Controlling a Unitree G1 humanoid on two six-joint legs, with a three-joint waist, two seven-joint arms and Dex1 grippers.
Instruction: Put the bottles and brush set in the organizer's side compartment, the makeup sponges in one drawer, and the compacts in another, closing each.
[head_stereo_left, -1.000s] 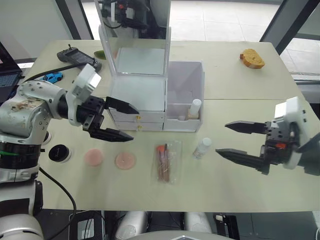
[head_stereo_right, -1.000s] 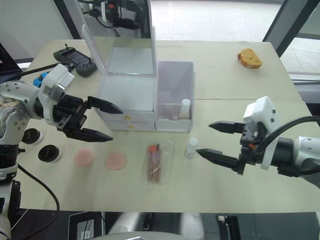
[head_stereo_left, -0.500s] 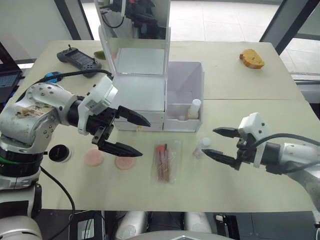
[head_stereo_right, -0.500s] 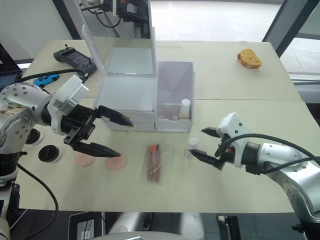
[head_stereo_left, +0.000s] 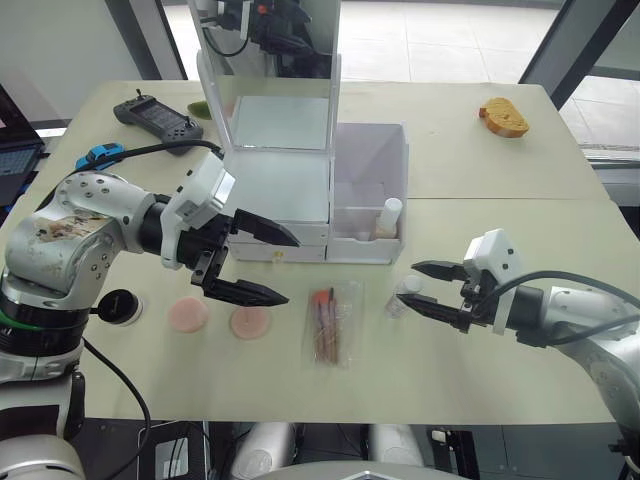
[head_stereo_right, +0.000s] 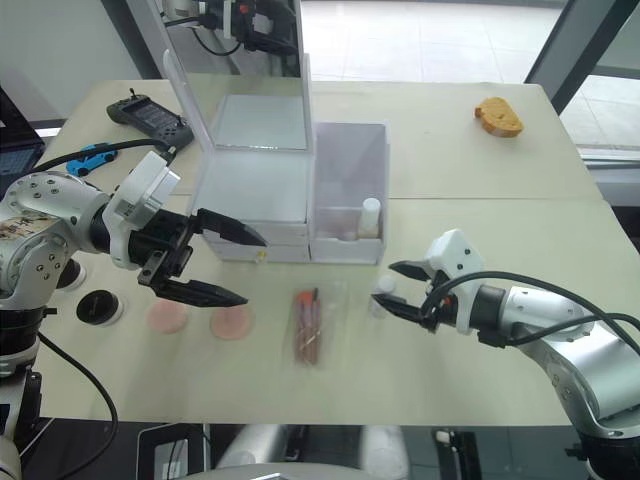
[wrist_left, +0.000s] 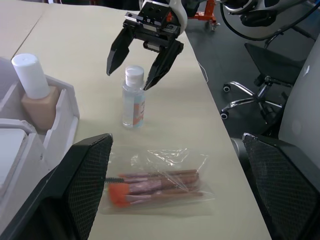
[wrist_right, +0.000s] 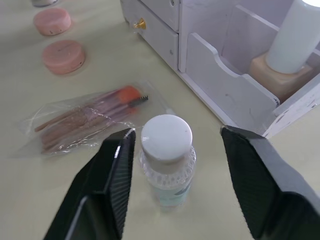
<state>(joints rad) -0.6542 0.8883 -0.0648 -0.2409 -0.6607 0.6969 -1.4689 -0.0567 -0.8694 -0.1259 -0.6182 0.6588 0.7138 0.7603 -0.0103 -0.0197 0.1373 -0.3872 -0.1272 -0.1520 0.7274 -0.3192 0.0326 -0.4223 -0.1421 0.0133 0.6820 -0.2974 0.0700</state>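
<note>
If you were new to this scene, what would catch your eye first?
Probably the right gripper, open around the clear bottle standing on the table in front of the organizer. Next, the left gripper, open above the two pink sponges, with the brush set lying between the arms.

Nothing here can be read. The short clear bottle (wrist_left: 133, 98) wears a pale label with an orange patch, but its print is too small to make out.
</note>
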